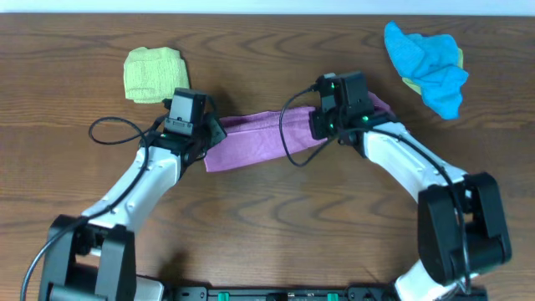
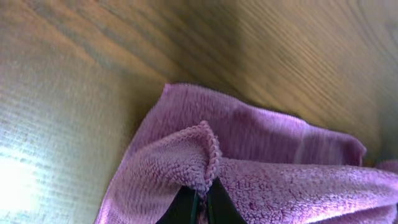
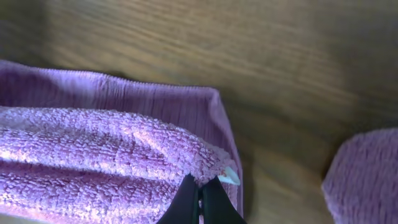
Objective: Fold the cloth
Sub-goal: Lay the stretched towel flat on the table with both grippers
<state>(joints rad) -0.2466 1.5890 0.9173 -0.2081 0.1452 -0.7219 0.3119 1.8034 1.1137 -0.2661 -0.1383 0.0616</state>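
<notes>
Overhead: purple cloth (image 1: 251, 144) lies stretched out mid-way across the bench (image 1: 276, 238). The left arm (image 1: 150, 176) and right arm (image 1: 405, 159) cover its ends, so you can't see any grip there.

Left wrist: left claw (image 2: 200, 208), cut off at the frame bottom, is pinched tight on a raised fold.

Right wrist: right claw (image 3: 200, 202) is nipped onto the cloth's edge by a white tag (image 3: 229, 177).

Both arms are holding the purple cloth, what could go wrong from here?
The left end effector and right end effector each pinch only a thin hem of the purple cloth, so either could slip out. The cloth is stretched between them, so the fold may land crooked. The yellow-green cloth sits near the left arm and might get swept.
</notes>
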